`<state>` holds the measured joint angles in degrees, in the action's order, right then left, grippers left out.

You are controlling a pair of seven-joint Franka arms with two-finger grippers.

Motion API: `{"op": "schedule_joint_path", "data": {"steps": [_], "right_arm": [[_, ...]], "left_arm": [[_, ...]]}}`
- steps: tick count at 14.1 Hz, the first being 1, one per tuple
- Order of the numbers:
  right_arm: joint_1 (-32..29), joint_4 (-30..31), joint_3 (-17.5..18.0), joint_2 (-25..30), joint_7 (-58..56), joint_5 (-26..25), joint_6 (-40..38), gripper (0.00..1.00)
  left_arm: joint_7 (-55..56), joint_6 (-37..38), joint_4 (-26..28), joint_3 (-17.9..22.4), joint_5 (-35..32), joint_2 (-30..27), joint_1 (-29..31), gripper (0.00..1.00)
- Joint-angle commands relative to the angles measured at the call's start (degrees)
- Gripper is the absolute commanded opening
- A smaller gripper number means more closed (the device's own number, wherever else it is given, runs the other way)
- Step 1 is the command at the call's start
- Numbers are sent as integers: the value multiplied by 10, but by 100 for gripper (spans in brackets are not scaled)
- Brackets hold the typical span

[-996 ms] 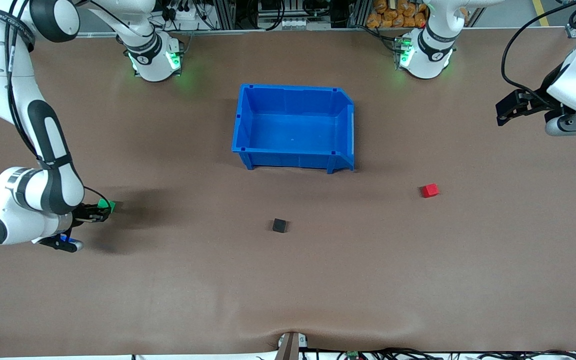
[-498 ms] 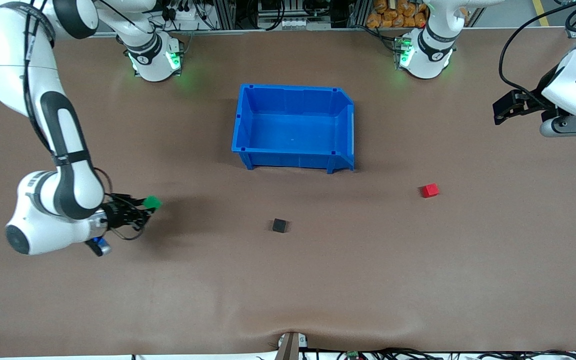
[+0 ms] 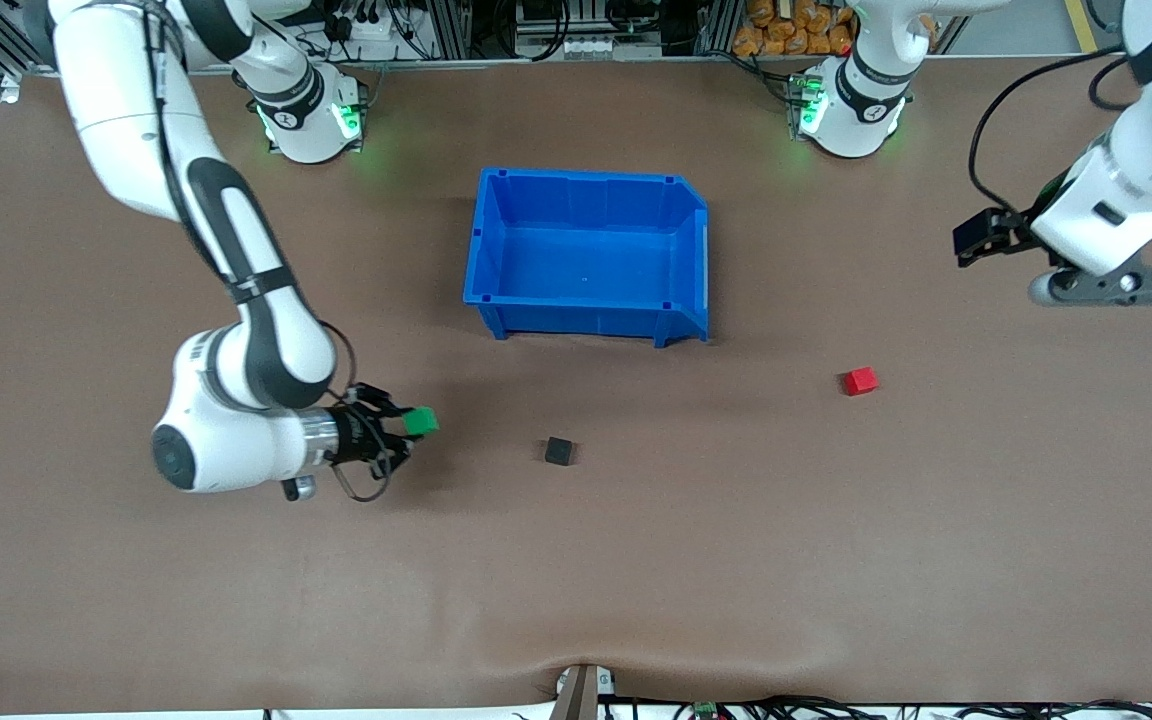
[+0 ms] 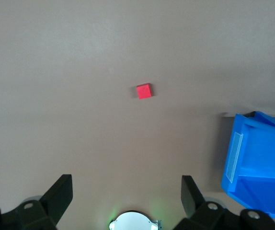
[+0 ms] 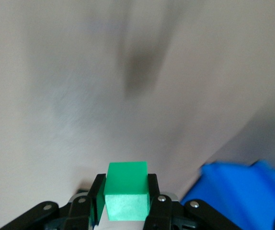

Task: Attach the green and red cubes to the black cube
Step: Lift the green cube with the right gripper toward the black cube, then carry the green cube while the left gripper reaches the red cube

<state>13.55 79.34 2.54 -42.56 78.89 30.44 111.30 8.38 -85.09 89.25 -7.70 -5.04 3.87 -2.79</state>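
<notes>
Our right gripper [image 3: 414,428] holds the green cube [image 3: 421,422] clamped between its fingers, and over the last second we have carried it from the right arm's end of the table toward the middle. It now hangs above the table [image 3: 576,560], near the black cube [image 3: 559,451] but not yet touching it. In the right wrist view the green cube [image 5: 126,190] sits squarely between the pads, so the hold looks secure.

The black cube lies nearer the front camera than the blue bin [image 3: 588,312]. The red cube [image 3: 860,380] rests untouched toward the left arm's end.

Our left gripper [image 4: 124,196] stands wide and empty, high over that end, and has drifted inward; the red cube [image 4: 144,90] shows below it.

We judge the first join close.
</notes>
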Motion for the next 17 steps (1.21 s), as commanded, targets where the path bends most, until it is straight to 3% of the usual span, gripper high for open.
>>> {"op": "schedule_joint_path", "data": {"steps": [1, 6, 9, 17], "right_arm": [[31, 0, -6, -5, 84, 21, 58, 0], [97, 26, -6, -40, 169, 41, 208, 0], [103, 28, -6, -48, 174, 48, 219, 0], [130, 26, -6, -68, 200, 59, 270, 0]], "left_arm": [[4, -22, -3, -7, -2, 38, -5, 100], [46, -79, 23, -11, -1, 111, -29, 100], [73, -142, 57, -12, -1, 141, -30, 100], [81, -392, 270, -13, -1, 130, 38, 100]]}}
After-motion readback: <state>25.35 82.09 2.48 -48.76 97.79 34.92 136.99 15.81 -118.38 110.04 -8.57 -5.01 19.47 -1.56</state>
